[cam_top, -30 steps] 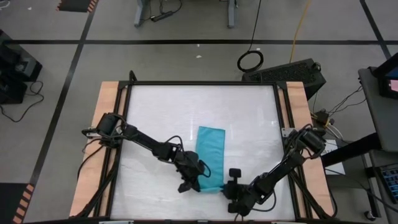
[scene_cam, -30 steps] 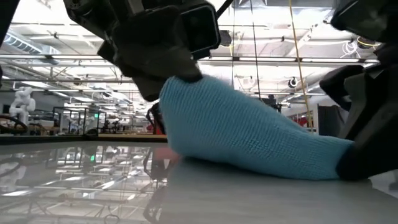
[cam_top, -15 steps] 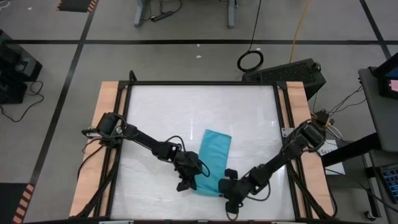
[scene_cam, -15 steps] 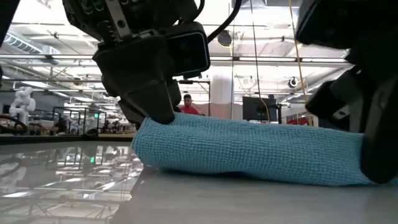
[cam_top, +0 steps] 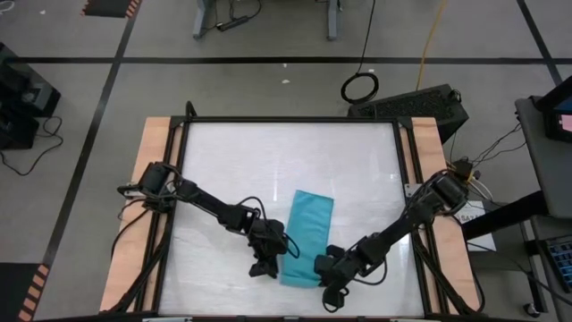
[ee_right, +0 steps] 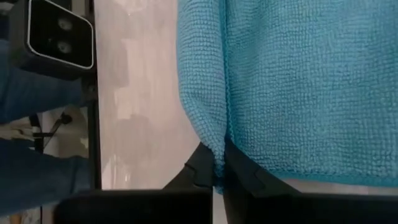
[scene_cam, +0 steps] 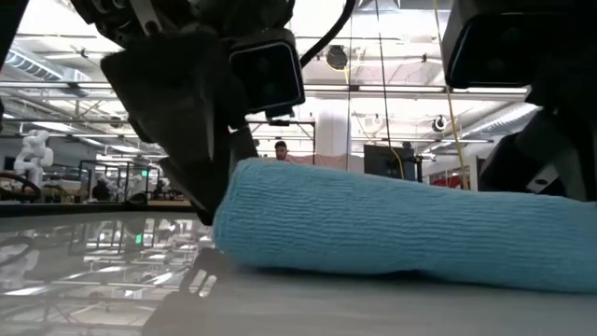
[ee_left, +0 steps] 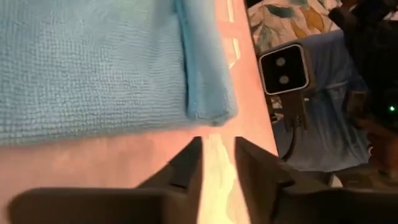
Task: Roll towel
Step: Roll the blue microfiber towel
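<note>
1. The turquoise towel lies on the white table, mostly in the near half, between my arm bases, a bit toward my right arm's side. It sits at a slight angle, and its near end is folded over into a thick soft roll, which the low view shows as a fat blue tube lying on the tabletop.

2. My right gripper is at the near-end corner of the towel on my right side. The fingers are clamped shut and pinching the towel's folded edge; in my right wrist view the cloth runs straight down into the closed fingertips.

3. My left gripper is just beside the towel's other near-end corner, on its left side. The fingers are parted a little with only bare table between them, so it's let go. In my left wrist view the towel's hemmed corner is a bit ahead of the fingertips and not touching them.

4. So the towel is flat on the table, rolled at the near end, gripped on my right side only, and the far end lies flat and unrolled toward the middle of the table.
</note>
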Action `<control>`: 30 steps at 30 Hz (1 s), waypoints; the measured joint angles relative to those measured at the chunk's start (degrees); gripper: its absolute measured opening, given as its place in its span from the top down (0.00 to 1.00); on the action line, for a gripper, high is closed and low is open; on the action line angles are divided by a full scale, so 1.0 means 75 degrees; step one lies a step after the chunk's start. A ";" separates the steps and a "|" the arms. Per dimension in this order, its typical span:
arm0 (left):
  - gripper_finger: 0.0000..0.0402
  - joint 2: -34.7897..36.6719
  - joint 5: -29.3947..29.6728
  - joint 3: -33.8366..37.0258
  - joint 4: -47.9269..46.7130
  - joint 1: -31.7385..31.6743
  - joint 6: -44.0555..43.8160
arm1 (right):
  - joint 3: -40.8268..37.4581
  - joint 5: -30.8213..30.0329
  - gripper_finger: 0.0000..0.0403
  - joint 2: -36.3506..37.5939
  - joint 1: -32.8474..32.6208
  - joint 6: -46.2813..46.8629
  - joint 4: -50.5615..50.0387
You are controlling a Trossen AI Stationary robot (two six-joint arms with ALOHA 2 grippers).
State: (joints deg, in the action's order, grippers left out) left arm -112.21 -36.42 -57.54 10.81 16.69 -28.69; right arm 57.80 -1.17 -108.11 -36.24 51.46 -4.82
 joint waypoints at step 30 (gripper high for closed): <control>0.51 0.0808 0.4554 -0.0018 0.0599 0.1798 0.5348 | 0.0003 0.0639 1.00 0.0171 0.0439 0.0986 -0.0493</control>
State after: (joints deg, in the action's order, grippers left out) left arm -106.15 -2.26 -57.67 15.30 30.17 11.42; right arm 57.82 3.62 -106.83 -32.95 58.85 -8.51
